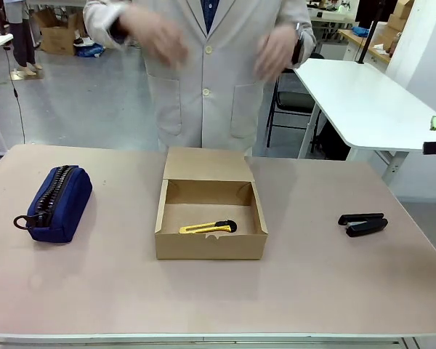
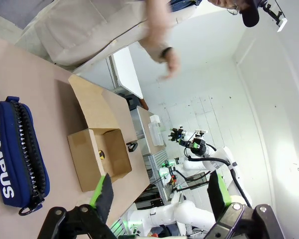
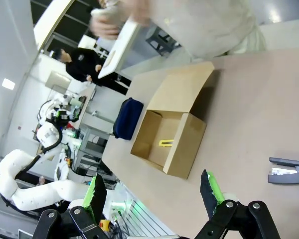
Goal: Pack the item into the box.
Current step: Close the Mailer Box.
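Observation:
The yellow utility knife [image 1: 208, 227] with its black end lies flat on the floor of the open brown cardboard box [image 1: 211, 246] at the table's middle; the flap lid [image 1: 207, 165] lies folded back toward the person. The right wrist view shows a strip of the knife [image 3: 165, 143] inside the box [image 3: 192, 144]. From the left wrist, the box [image 2: 84, 157] shows a small yellow and black spot inside. My left gripper [image 2: 159, 195] is open and empty, high above the table. My right gripper [image 3: 153, 195] is open and empty too. The person's hands [image 1: 160, 36] are raised, blurred, above the box.
A navy zip pouch [image 1: 57, 202] lies at the table's left. A black stapler [image 1: 362, 223] sits at the right. A white table [image 1: 363, 102] stands beyond the far right corner. The person in a pale coat [image 1: 203, 80] stands at the far edge.

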